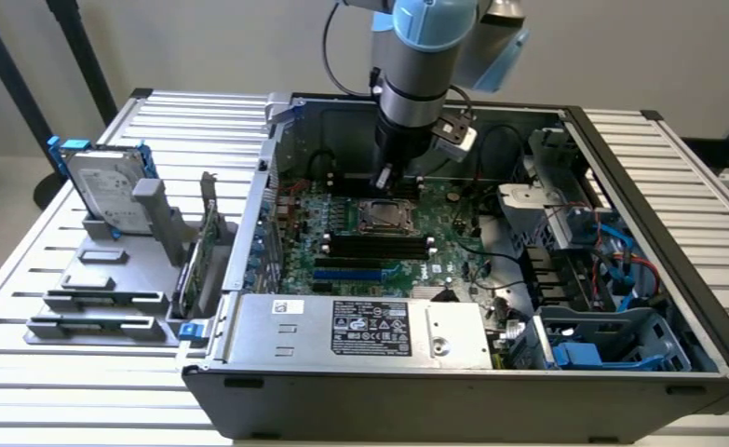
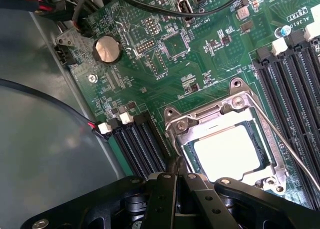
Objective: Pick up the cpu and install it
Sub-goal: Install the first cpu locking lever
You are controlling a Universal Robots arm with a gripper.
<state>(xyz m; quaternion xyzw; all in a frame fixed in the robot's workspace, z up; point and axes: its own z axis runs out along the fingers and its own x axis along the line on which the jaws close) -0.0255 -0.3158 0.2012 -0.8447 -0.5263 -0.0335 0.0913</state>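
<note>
My gripper [image 2: 176, 189], fingers closed on nothing, hangs inside the open computer case [image 1: 662, 177], just above the motherboard [image 1: 377, 247] near the case's rear wall. The cpu [image 2: 227, 153], bright silver top up, lies seated in its socket [image 2: 227, 144] under the metal frame; my fingers cut off the socket's near edge. Most board print is too fine to read. The power supply [image 1: 357, 331], at the front edge, bears an illegible black label [image 1: 371, 329].
</note>
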